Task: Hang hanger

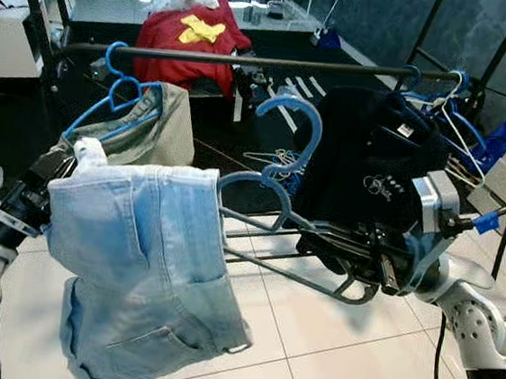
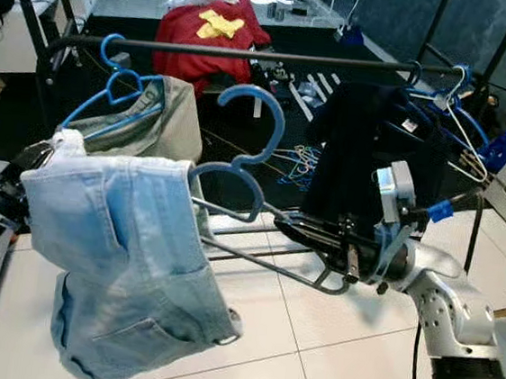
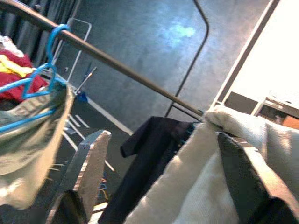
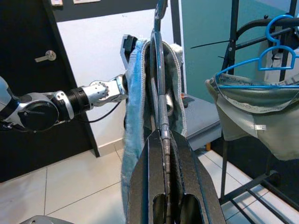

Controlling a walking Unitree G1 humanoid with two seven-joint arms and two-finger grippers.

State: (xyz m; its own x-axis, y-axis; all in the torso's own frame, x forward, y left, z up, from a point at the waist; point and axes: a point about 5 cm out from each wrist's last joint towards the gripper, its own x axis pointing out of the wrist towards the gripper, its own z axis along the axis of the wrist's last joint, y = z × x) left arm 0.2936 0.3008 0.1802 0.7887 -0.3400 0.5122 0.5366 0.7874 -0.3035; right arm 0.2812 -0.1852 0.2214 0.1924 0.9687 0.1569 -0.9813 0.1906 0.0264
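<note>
Hanger (image 1: 286, 148), blue plastic, sits at picture centre below the black clothes rail (image 1: 248, 60), its hook raised toward 12 o'clock and clear of the rail. Denim shorts (image 1: 141, 264) are draped over the hanger's bar and hang toward 7 o'clock above the white tiled floor (image 1: 327, 342). Right gripper (image 1: 321, 228), reaching in from 3 o'clock, is clamped on the hanger's right end; the right wrist view shows both black fingers pressed flat against the bar. Left gripper (image 1: 67, 163), at 9 o'clock, is open at the left edge of the shorts, with its fingers (image 3: 243, 179) wide apart. On the rail, a second blue hanger carrying a grey-green garment (image 1: 147, 124) hangs at 10 o'clock, and a black shirt (image 1: 365, 156) at 2 o'clock. Red cloth (image 1: 191, 43) lies beyond the rail at 12 o'clock.
</note>
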